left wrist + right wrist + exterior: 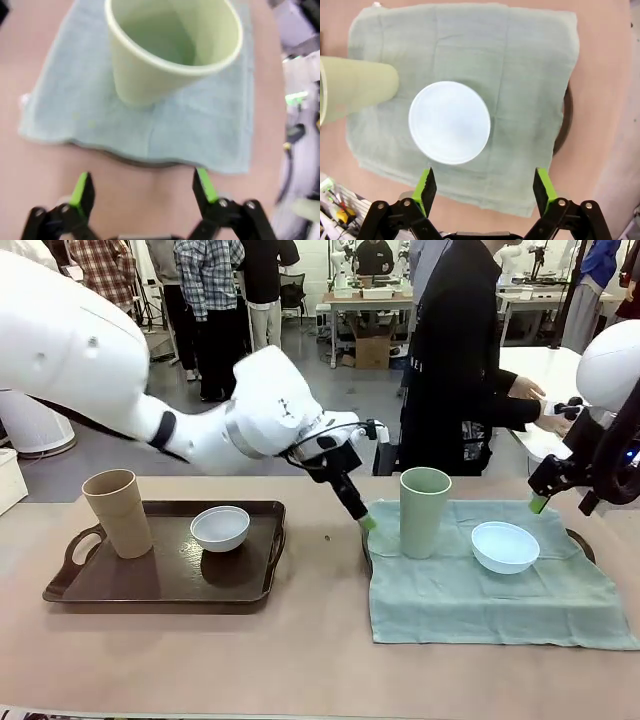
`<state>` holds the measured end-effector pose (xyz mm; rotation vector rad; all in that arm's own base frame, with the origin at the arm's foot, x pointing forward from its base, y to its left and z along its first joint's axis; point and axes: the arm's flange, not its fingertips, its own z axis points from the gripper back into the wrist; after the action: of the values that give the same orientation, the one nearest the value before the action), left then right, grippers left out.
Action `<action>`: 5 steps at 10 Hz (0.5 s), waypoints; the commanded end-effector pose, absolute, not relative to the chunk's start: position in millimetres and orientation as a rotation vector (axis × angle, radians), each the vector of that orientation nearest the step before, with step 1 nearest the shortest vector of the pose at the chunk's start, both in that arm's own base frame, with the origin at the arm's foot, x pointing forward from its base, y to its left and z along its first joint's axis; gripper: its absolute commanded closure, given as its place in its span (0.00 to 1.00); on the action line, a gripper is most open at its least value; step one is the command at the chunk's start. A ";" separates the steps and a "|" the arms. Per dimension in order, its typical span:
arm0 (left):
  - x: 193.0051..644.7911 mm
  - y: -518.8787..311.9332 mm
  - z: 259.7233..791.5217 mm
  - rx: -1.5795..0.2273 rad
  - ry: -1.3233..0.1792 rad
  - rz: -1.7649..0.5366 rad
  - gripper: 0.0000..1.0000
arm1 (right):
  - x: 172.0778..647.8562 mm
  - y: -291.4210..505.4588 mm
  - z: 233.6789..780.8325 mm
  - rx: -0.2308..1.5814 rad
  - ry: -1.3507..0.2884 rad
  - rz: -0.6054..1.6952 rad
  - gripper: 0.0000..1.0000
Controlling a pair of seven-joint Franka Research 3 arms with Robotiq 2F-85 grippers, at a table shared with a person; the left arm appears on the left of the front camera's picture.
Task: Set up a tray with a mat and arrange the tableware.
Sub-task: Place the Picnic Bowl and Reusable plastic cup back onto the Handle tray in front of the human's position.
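The left gripper [142, 185] stands with its jaws spread wide and nothing between them, low over the table [320, 660] just beside the left edge of the pale green mat [480, 600]. Just past that edge, the pale green tumbler [425, 510] stands upright on the mat's left part.

The right gripper [485, 185] is also wide open and empty. It hangs above the mat's right side, apart from the light blue bowl [449, 122], which sits on the mat beside the tumbler. A dark tray rim [566, 120] peeks out from under the mat.

Well apart on the left, a second brown tray [160, 580] carries the beige tumbler [118, 512] and the white bowl [220, 527]. A person [455, 360] stands at the far side.
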<state>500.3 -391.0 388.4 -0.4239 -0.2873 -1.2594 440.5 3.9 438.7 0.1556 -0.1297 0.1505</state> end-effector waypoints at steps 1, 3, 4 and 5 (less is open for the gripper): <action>473.1 -390.6 444.2 -0.255 -0.109 -1.109 0.00 | 419.4 7.6 456.0 0.095 -0.129 0.181 0.00; 445.1 -394.3 509.0 -0.119 -0.187 -0.996 0.00 | 392.8 13.8 491.2 -0.014 -0.097 0.207 0.00; 434.6 -401.6 535.2 -0.055 -0.243 -0.972 0.00 | 381.1 14.1 507.5 -0.021 -0.094 0.233 0.00; 425.8 -404.0 550.0 -0.036 -0.307 -0.960 0.00 | 374.1 12.4 516.4 -0.023 -0.115 0.280 0.00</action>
<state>424.1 -392.5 552.1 -0.0767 -0.2748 -0.9675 380.6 12.9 510.0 -0.0050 -0.1092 0.2422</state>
